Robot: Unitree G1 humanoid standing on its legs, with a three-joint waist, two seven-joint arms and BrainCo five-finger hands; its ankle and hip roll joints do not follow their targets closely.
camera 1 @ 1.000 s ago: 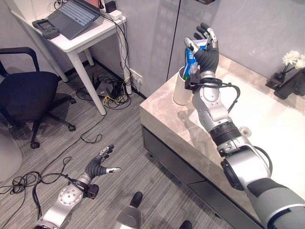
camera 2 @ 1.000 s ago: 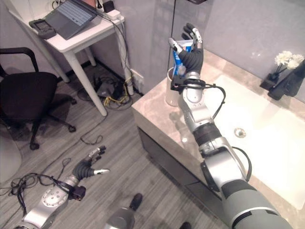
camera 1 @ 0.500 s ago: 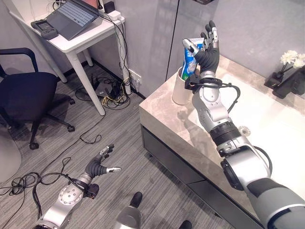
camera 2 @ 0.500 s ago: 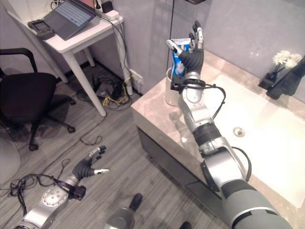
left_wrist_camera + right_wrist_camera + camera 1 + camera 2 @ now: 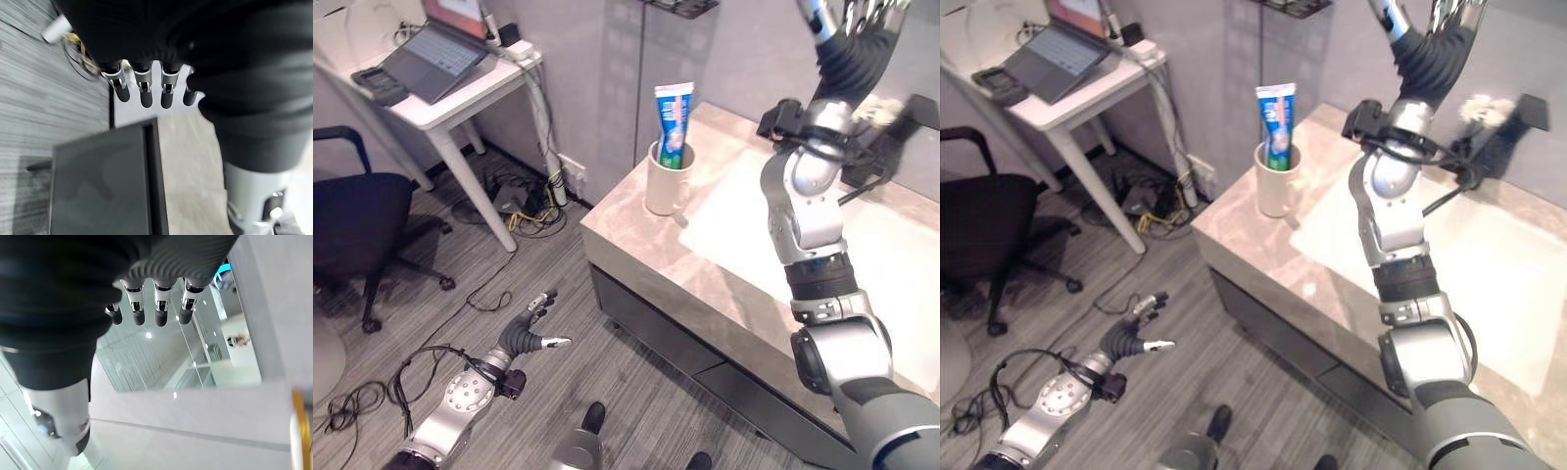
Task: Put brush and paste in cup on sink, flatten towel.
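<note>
High above the far right of the counter, the right hand (image 5: 855, 39) is raised on an upright forearm, its back toward the camera; in its own wrist view the dark-tipped fingers (image 5: 162, 303) hang in a loose, relaxed row and hold nothing. Low on the near left, the left hand (image 5: 528, 333) hovers over the grey plank floor (image 5: 460, 255), fingers spread and released, idle. On the far left corner of the beige marble counter (image 5: 636, 240) stands the white ceramic cup (image 5: 666, 179). The blue, green and white toothpaste tube (image 5: 674, 122) stands nearly upright inside the cup, its flat crimped end uppermost and its lower part hidden by the cup's wall. The white basin (image 5: 901, 264) lies just right of the cup.
</note>
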